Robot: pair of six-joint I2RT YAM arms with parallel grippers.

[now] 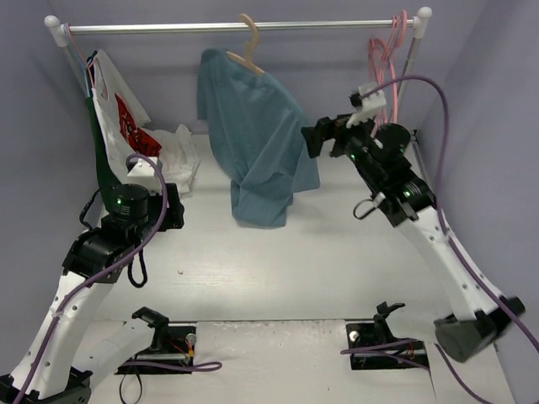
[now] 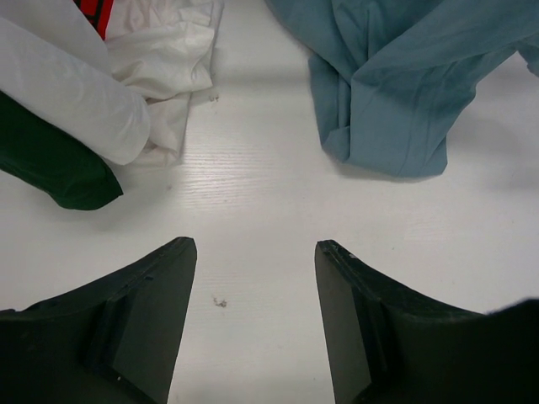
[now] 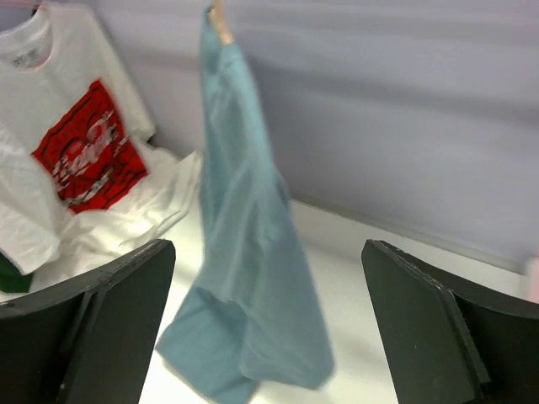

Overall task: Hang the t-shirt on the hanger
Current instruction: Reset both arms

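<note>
Dusty teal-blue cloth t-shirt [image 1: 257, 143]: hangs in wrinkled folds from the hanger at the middle of the rail. Its lower end is bunched on the table top.
Thin beige hanger with curved hook [image 1: 248, 46]: hooked over the rail. Its neck and one sloped arm show bare above the blue cloth. Whether both arms sit inside the shirt cannot be told.
Silver metal rail [image 1: 236, 28]: runs across the back of the scene between two white end knobs.
Right gripper [image 1: 313, 135]: raised off the table, just beside the shirt's right edge and pointing at it. In the right wrist view its black fingers [image 3: 101, 311] stand wide apart and released. The shirt hangs beyond them, not between them.
Left gripper [image 2: 257, 248]: raised over the bare table, fingers spread and released, gripping nothing. It is near the shirt's bunched lower end but apart from it.
White garment with red print [image 1: 126, 109]: hangs at the left end of the rail and spills onto the table.
Dark green garment [image 2: 50, 164]: at the far left, partly under the white one, with its end resting on the table.
Pink hangers [image 1: 383, 50]: bunched at the right end of the rail, behind the right arm.
White wood-grain table [image 1: 253, 269]: carries both arm bases at its near edge.
</note>
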